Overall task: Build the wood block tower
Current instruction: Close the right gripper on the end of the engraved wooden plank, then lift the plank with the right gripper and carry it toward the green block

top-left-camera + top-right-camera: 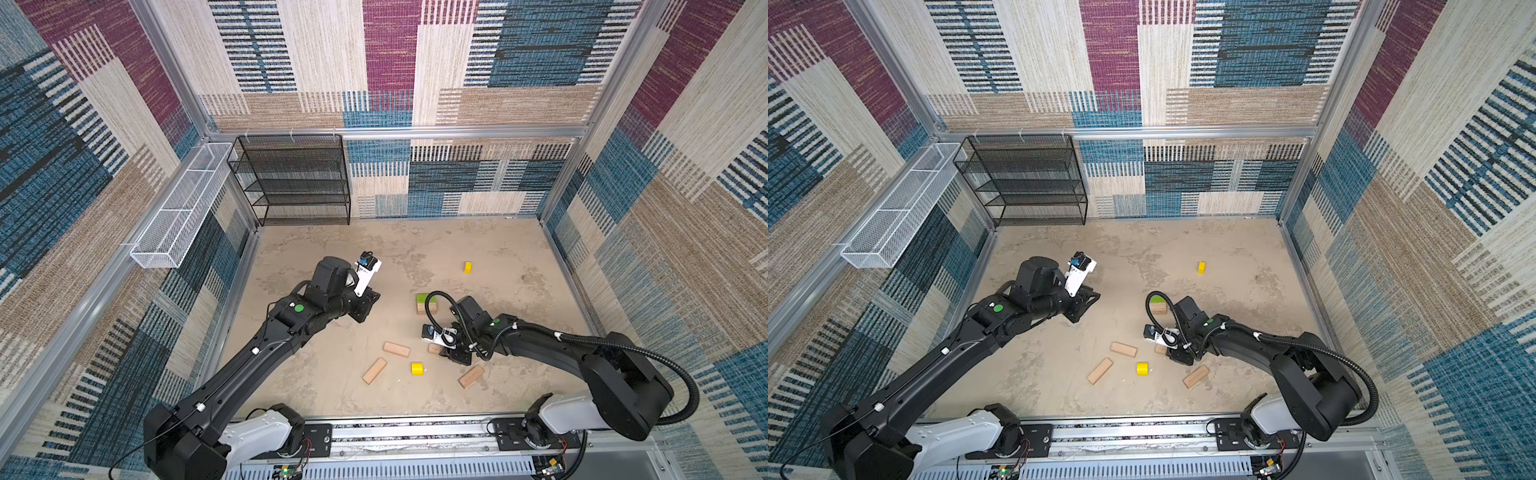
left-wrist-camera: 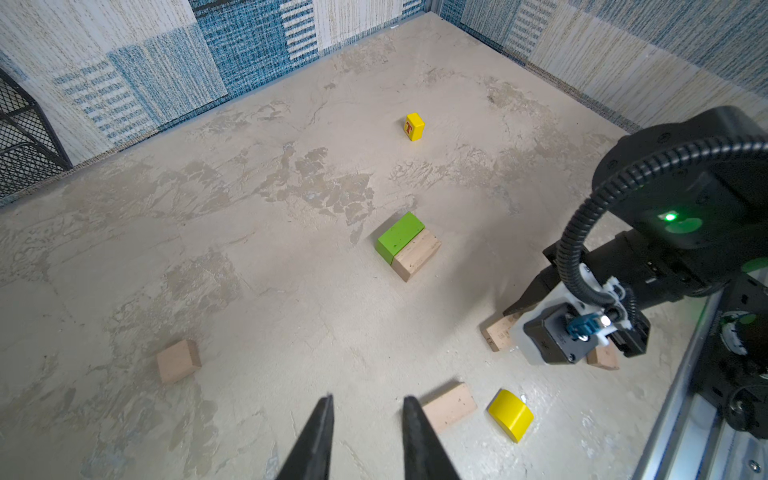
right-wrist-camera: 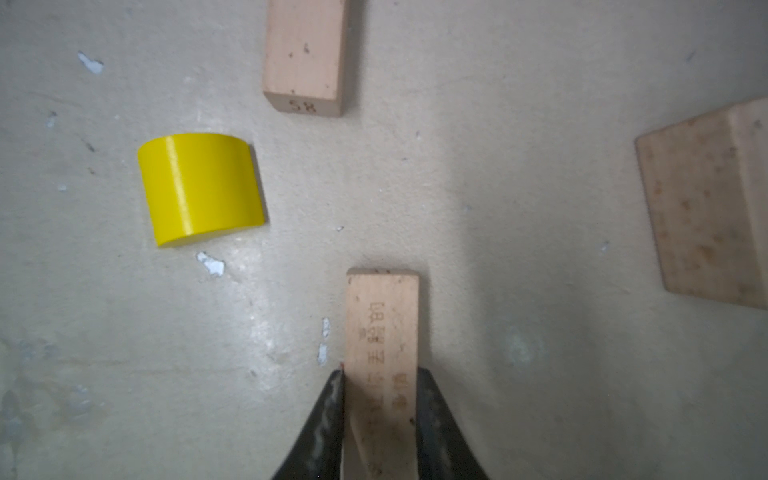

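The tower is a lime-green brick lying flush beside a tan block mid-floor. My right gripper is shut on a printed tan plank, low over the floor in front of the tower. My left gripper hangs open and empty, left of the tower. Loose wood blocks lie near: a yellow half-round, tan planks, and a yellow lettered block farther back.
A tan block shows only in the left wrist view, on the floor near the left gripper. A black mesh shelf stands at the back left and a white wire basket hangs on the left wall. The arms' rail runs along the front.
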You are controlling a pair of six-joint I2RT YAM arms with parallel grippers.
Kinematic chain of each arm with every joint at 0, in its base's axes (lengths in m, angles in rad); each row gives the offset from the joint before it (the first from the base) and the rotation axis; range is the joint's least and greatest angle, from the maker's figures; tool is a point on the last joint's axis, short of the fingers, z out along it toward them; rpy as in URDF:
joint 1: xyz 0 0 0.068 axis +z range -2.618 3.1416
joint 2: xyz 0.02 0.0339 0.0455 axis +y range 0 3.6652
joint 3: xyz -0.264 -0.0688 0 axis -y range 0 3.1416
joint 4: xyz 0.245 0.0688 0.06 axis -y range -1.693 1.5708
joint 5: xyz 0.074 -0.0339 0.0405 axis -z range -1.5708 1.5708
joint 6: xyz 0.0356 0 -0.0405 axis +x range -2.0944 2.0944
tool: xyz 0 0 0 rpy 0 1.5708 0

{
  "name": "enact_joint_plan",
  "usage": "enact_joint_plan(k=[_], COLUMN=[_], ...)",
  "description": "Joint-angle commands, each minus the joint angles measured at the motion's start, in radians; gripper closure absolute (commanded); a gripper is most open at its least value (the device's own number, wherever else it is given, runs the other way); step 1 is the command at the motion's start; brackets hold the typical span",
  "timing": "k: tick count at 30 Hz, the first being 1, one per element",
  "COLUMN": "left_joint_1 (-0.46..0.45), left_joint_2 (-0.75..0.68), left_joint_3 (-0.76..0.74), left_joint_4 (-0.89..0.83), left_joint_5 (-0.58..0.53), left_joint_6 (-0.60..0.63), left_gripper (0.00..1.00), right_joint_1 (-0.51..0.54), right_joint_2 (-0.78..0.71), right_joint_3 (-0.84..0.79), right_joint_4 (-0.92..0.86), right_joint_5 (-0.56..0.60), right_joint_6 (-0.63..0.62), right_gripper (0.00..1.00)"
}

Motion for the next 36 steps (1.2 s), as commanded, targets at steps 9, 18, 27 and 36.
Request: enact_joint_plan(k=[9,18,27,36], left_joint_1=[0.001,0.001,0.001,0.001], left_joint_2=[-0.008,-0.005,0.009,0.021], left_joint_3=[0.003,0.005,0.009,0.015], left_joint_4=[-0.007,-0.005,-0.004,-0.002], left_joint_5=[-0.015,-0.022,-0.022,-0.022], left_joint_6=[0.007,0.006,0.004,0.001], left_gripper=[0.68,0.68,0.68,0.68], right_joint_1=[0.001,0.0,0.001,-0.001], right_joint_2=[-0.038,-0.148,-0.255,-0.371], right_joint_3=[0.007,0.01,0.012,0.007], right_joint_4=[0.006,0.001,0.064,0.156], right_joint_5=[0.059,0.049,0.064,0.089], right_joint_6=[0.011,0.006,0.034,0.087], right_gripper=[0.74,0.81,1.0,1.0])
